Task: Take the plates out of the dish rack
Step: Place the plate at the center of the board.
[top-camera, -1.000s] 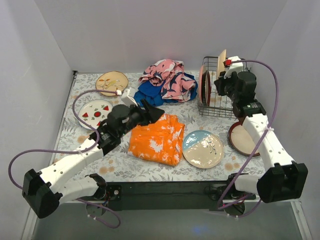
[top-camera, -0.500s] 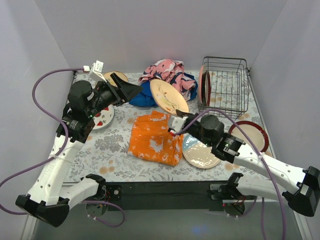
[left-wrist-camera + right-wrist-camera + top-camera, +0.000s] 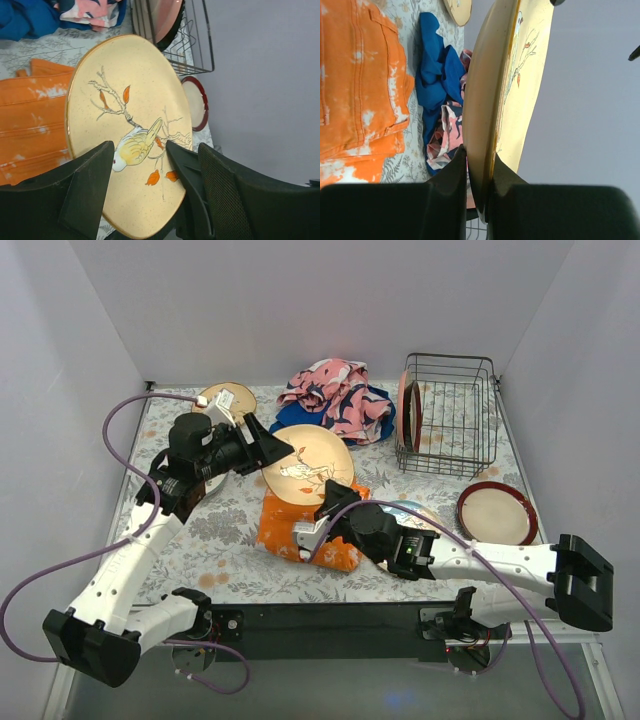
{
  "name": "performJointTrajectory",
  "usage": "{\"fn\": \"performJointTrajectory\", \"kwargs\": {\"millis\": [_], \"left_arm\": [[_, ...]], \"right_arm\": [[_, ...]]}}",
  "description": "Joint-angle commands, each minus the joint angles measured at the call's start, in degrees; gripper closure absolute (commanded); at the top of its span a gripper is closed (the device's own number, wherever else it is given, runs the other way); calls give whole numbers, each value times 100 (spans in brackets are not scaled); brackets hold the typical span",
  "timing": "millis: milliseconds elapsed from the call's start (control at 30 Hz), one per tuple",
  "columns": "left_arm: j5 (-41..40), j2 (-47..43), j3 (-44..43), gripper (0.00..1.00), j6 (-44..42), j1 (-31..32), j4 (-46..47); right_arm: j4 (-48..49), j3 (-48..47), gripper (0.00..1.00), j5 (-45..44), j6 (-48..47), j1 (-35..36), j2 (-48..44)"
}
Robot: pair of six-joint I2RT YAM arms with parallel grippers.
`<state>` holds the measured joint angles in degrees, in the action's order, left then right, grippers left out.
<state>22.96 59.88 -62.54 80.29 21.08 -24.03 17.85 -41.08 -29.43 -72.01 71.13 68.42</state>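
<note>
A tan plate with a yellow bird [image 3: 310, 462] stands tilted on edge over the orange cloth [image 3: 290, 532]. My right gripper [image 3: 325, 502] is shut on its lower rim, with the rim pinched between the fingers in the right wrist view [image 3: 479, 152]. My left gripper [image 3: 275, 452] is open at the plate's left side. In the left wrist view its fingers straddle the plate's face [image 3: 130, 90]. The dish rack [image 3: 455, 410] stands at the back right. It holds a pink plate [image 3: 402, 405] and a dark one on edge at its left end.
A red-rimmed plate [image 3: 497, 512] lies right of the rack's front. A blue-cream plate [image 3: 408, 508] is mostly under my right arm. A tan leafy plate [image 3: 228, 395] lies back left. Pink and blue cloths [image 3: 335, 390] are heaped at the back centre.
My right arm has carried the bird plate from the rack down to the table's middle over the orange cloth. My left gripper has swung in to the plate's face.
</note>
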Motion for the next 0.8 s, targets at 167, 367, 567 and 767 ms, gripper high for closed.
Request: {"fn": "performJointTrajectory", "kwargs": {"millis": [167, 367, 567, 767], "left_arm": [[-1337, -213, -443, 33, -892, -34, -1033], [-1304, -249, -30, 33, -919, -34, -928], [-1504, -99, 260, 35, -901, -34, -875], [-856, -222, 717, 36, -647, -34, -173]], "right_arm": [[2320, -234, 99, -687, -560, 6, 13], [2408, -348, 99, -661, -551, 6, 189], [2566, -401, 99, -861, -639, 6, 400], [2671, -348, 99, -652, -481, 6, 514]]}}
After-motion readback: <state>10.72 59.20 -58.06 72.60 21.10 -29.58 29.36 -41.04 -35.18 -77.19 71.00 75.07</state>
